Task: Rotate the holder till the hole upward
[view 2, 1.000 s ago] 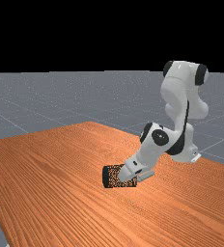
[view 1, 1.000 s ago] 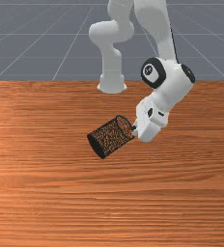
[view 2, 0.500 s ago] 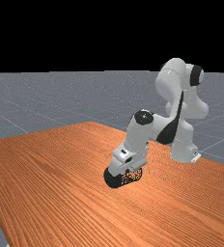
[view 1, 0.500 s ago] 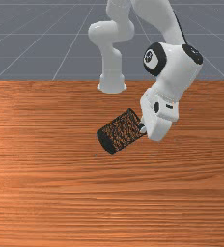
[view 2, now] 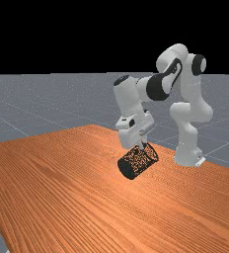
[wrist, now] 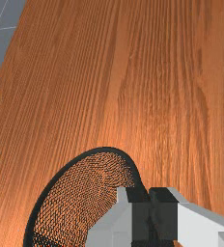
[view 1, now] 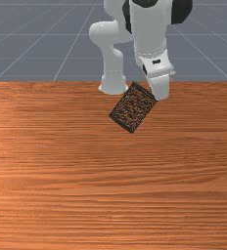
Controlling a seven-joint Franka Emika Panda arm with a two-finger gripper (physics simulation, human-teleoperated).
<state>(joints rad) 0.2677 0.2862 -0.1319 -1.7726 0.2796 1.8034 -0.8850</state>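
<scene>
My 2 fingers clamp the holder at its rim, the good place, because its light mesh probably bends.

One table of orange-brown wood was marked with streaked grain; one grey floor was ruled with pale lines, topped by black background.

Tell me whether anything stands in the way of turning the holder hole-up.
Nothing visible does: the gripper has its jaws shut on the rim of the holder, which hangs tilted, base lower than hole.
</scene>
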